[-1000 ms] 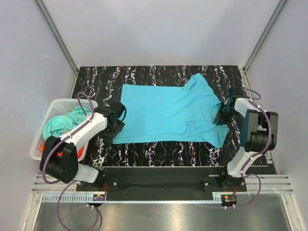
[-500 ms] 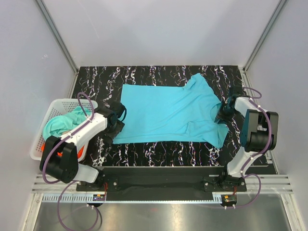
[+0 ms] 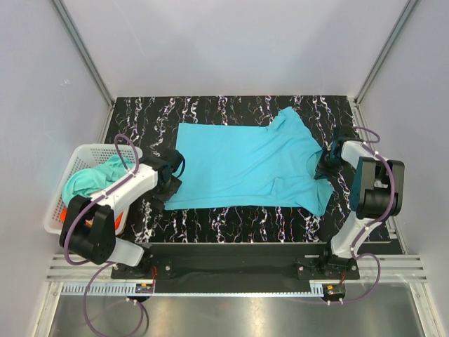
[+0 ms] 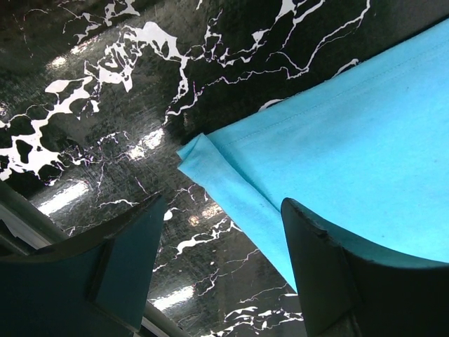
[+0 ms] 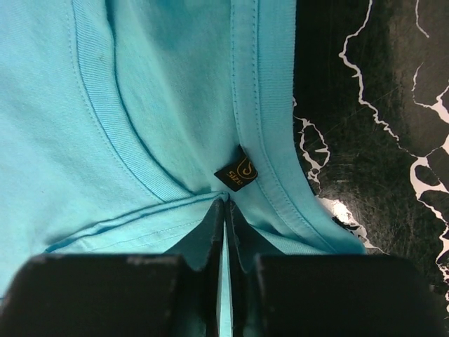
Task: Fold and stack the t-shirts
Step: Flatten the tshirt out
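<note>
A bright cyan t-shirt lies spread flat across the black marbled table, collar end toward the right. My right gripper is shut on the shirt's collar edge; in the right wrist view its jaws pinch the cloth just below a small black size label. My left gripper is open at the shirt's left hem. In the left wrist view it straddles the folded hem corner without holding it. A mint-teal shirt and an orange-red one lie in the basket.
A white lattice basket stands on the table's left end beside the left arm. Grey enclosure walls surround the table. Bare marbled tabletop shows in front of the shirt and along the back.
</note>
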Action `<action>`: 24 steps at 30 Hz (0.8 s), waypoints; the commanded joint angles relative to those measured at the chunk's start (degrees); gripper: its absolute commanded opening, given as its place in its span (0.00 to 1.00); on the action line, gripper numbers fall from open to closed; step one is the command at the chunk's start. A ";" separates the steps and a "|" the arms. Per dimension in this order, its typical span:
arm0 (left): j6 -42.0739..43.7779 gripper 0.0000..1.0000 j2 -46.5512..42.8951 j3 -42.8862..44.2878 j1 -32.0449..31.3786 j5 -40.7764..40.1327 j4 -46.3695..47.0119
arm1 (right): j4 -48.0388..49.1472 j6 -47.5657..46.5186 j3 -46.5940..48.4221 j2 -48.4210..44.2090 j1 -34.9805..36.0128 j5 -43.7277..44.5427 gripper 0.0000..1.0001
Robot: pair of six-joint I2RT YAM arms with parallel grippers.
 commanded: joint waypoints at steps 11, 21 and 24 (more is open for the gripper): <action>-0.65 0.73 -0.35 1.91 0.33 -3.37 -0.97 | -2.60 1.09 4.29 -3.33 0.43 1.38 0.03; -1.17 0.72 -0.35 1.13 0.33 -2.22 -0.71 | -1.99 1.09 1.74 -5.61 0.87 -0.20 0.00; -2.48 0.70 -0.44 0.60 0.24 -1.17 -0.71 | -2.43 1.45 2.00 -7.54 1.04 -0.81 0.00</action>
